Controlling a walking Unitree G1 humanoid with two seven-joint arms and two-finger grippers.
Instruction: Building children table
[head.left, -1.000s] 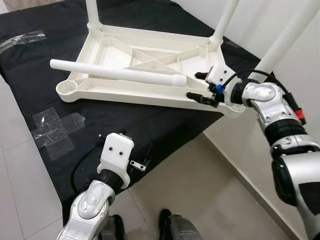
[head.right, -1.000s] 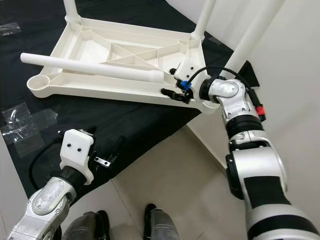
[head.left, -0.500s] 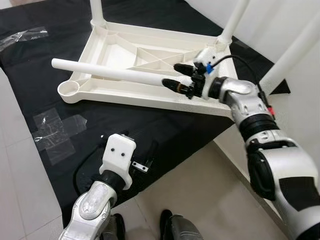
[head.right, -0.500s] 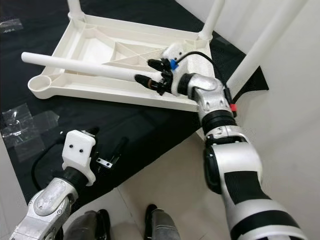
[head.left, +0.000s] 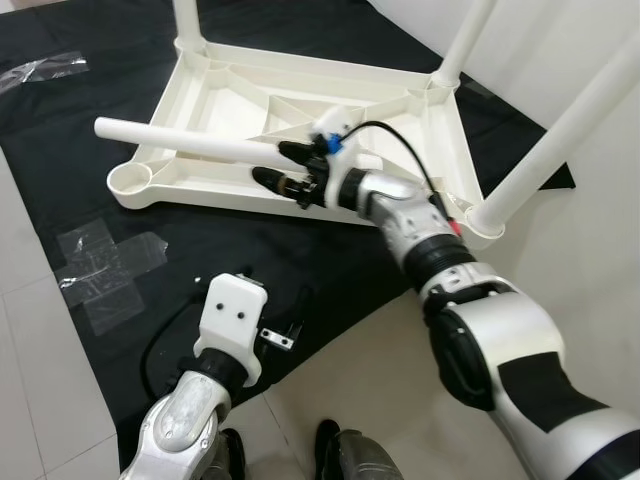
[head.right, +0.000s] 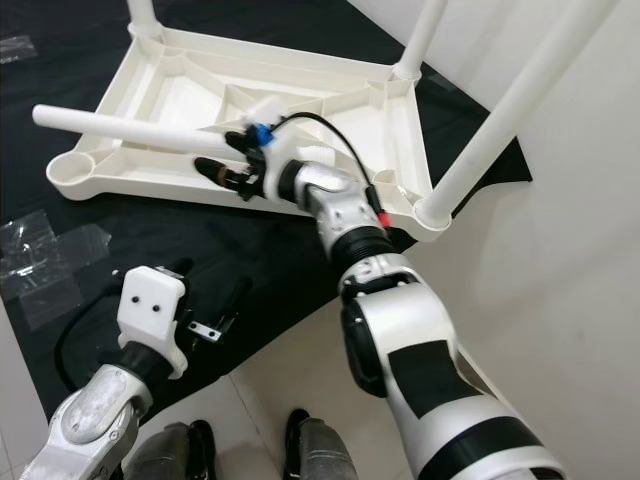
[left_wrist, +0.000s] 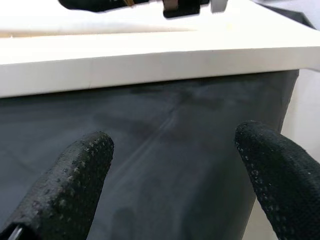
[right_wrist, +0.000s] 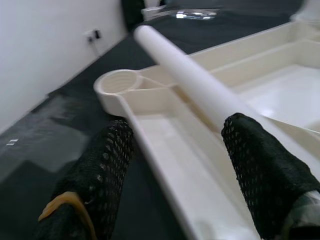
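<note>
Table: an upturned white ribbed plastic children's table (head.left: 400, 110) is laid on a black cloth (head.left: 60, 130).
Leg: a loose smooth white plastic tube (head.left: 170, 140) is rested across its underside.
Right claw (head.left: 278, 164): spread wide astride the tube, nothing gripped.
Left claw (left_wrist: 170, 180): fingers held wide, low over the cloth.

We see a white plastic table top (head.left: 420, 130) lying upside down on a black cloth (head.left: 70, 110), its ribbed underside facing up. Three white legs (head.left: 560, 125) stand upright in its corner sockets. The fourth socket (head.left: 128, 181), at the near left corner, is an open round cup. A loose white leg (head.left: 190, 143) lies slanted across the frame.
</note>
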